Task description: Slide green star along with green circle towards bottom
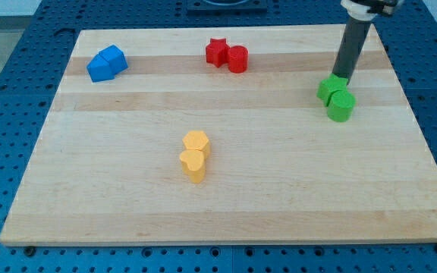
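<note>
jaws: none on this rig, so no released or clenched state to tell; arm ends in a straight dark rod
my tip (339,78): rod's lower end, at the view's right, touching or just short of the top edge of the green star; can't tell which
rod: comes down from the view's top right, leaning slightly toward the view's left as it descends
green star (330,88): right side of the worktop, upper half, directly below my tip
green circle (341,106): cylinder, touching the green star on its lower-right side; the pair sits as one cluster
red star (217,51): top centre of the worktop, well apart from the green pair
red cylinder (238,58): touching the red star on its right
yellow blocks: two stacked in the view, centre-left, touching; upper one (196,141) looks hexagonal, lower one (193,163) heart-like, shape not certain
blue blocks (106,64): two touching at top left, angular shapes, exact form unclear
worktop (279,189): light wooden board, sitting on a blue perforated base (6,114)
</note>
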You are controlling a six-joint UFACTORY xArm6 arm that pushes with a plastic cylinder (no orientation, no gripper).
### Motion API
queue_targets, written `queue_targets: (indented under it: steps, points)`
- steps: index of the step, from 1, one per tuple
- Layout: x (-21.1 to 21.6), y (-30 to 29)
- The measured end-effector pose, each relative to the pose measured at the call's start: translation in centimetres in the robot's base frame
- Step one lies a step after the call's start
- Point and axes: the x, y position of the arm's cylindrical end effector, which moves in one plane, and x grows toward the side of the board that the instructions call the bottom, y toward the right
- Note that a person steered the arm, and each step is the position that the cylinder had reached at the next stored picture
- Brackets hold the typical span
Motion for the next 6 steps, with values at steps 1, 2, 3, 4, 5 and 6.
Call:
queue_targets:
  steps: [1, 2, 3, 4, 5, 6]
  points:
    - [2.0, 0.0]
    - [4.0, 0.0]
    - [6.0, 0.0]
    - [7.9, 0.0]
    - [9.9, 0.0]
    - [10.4, 0.1]
